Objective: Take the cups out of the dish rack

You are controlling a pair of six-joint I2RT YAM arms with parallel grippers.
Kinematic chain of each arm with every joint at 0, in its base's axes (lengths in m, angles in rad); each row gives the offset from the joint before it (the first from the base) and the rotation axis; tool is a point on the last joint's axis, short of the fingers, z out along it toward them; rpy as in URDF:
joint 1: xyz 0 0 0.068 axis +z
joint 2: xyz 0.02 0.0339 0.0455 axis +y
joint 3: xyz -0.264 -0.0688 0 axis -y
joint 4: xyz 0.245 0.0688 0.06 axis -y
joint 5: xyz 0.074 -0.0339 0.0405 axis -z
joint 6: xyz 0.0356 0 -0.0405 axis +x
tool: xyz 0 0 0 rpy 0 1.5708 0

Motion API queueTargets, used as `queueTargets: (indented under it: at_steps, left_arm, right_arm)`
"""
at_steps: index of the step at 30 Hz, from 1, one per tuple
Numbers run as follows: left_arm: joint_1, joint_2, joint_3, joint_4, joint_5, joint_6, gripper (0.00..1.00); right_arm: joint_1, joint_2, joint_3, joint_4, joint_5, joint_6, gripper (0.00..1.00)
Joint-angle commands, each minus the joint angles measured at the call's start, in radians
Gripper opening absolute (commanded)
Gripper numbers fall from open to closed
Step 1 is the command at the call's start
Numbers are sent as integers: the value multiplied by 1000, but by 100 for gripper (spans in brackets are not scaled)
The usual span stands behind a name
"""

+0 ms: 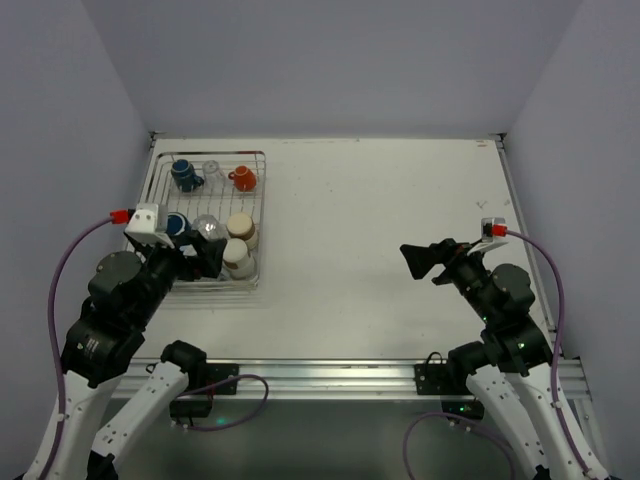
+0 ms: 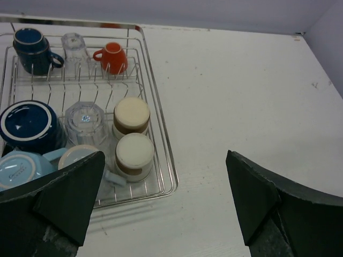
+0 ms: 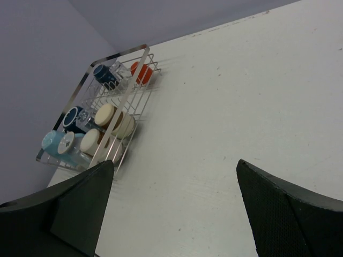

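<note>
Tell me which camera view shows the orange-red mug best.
The left wrist view: the orange-red mug is largest and clearest, in the dish rack, its handle pointing left. The top external view shows the mug small, in the rack's far right corner. The right wrist view shows only an orange patch behind wires.

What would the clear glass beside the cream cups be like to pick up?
The clear glass looks smooth, so probably slippery, and likely breakable if dropped. It appears to sit upside down, close between the dark blue cup and a cream cup in the dish rack, so lifting it may nudge them.
</note>
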Motion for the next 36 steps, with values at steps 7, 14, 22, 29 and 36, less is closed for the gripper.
queueTargets:
  at_steps: [7, 14, 22, 29, 36]
  left_arm:
    - [4, 47, 42, -113, -240, -107, 100]
    - [6, 102, 17, -196, -449, -181, 100]
    - [6, 246, -24, -141, -556, -198, 98]
    - [7, 349, -135, -31, -584, -289, 96]
    - [7, 420, -159, 34, -503, -340, 94]
  right_arm:
    - [-3, 13, -20, 87, -77, 21, 99]
    - [-5, 64, -48, 136, -145, 55, 98]
    - [-3, 145, -92, 215, -178, 44, 96]
    - [-3, 193, -118, 244, -226, 21, 96]
    - [-1, 185, -132, 248, -235, 5, 95]
